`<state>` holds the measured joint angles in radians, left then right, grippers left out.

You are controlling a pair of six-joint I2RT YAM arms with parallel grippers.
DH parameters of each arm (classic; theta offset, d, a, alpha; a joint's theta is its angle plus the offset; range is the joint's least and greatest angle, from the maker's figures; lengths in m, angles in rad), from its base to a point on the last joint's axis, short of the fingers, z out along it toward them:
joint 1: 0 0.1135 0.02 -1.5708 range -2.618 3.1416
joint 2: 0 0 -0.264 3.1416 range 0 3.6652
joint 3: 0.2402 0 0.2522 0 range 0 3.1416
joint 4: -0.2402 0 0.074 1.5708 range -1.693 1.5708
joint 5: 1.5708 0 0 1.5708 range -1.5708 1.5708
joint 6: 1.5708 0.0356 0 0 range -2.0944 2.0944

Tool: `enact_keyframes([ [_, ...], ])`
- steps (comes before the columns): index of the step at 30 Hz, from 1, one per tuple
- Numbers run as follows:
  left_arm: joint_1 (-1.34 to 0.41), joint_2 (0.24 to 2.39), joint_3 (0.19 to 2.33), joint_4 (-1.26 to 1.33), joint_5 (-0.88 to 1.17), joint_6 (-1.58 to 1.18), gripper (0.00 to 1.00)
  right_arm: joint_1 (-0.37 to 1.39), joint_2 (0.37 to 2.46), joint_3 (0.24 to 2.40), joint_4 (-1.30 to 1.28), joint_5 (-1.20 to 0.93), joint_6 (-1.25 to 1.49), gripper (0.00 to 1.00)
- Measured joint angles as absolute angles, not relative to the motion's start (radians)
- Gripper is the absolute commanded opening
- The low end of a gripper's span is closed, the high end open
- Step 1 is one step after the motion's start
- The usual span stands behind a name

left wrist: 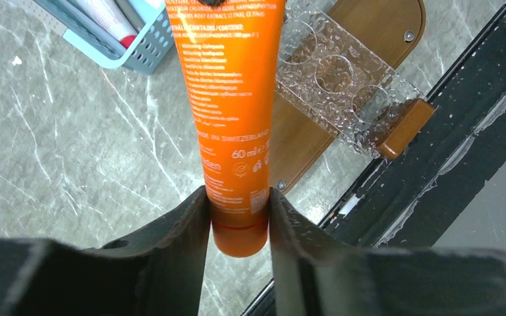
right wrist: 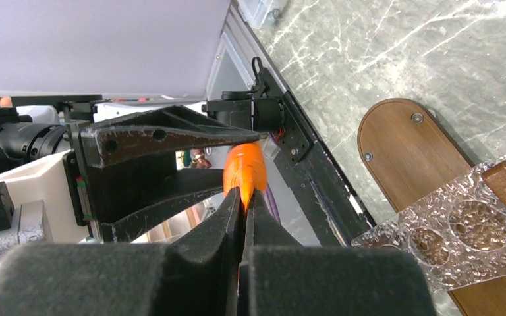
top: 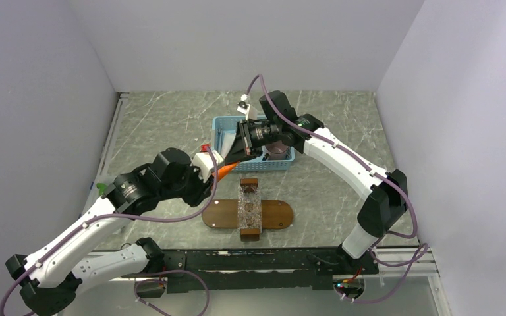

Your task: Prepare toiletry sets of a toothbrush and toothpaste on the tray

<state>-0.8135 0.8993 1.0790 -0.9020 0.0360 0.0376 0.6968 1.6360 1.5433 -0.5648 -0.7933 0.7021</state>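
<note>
Orange toothpaste (left wrist: 234, 99), "60 ml" (made in Switzerland)

1. I see a light-blue mesh basket (top: 278, 165) toward the back of the grey marbled table (top: 165, 118).
2. On my left wrist feed, a white tube with a red cap (left wrist: 109, 16) lies inside it.
3. A clear pebbled holder (top: 250, 209) with round wells and brown wooden end blocks lies in front of the basket.
4. A black rail (top: 270, 260) runs along the table's near edge.
</note>
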Motion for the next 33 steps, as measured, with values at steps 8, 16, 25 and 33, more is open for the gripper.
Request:
enact_keyframes([
  [8,-0.813,0.85,1.066,-0.829,0.043,0.035,0.8,0.697,1.634,1.544,-0.586,-0.744,0.659,0.0],
  [16,-0.813,0.854,1.066,-0.788,0.051,0.021,0.99,0.686,1.634,1.597,-0.677,-0.675,0.583,0.0],
  [25,-0.813,0.806,1.038,-0.73,0.017,-0.048,0.99,0.684,1.613,1.747,-0.874,-0.477,0.411,0.0],
  [33,-0.813,0.766,0.976,-0.694,-0.073,-0.091,0.99,0.759,1.586,1.787,-0.996,-0.272,0.251,0.0],
])
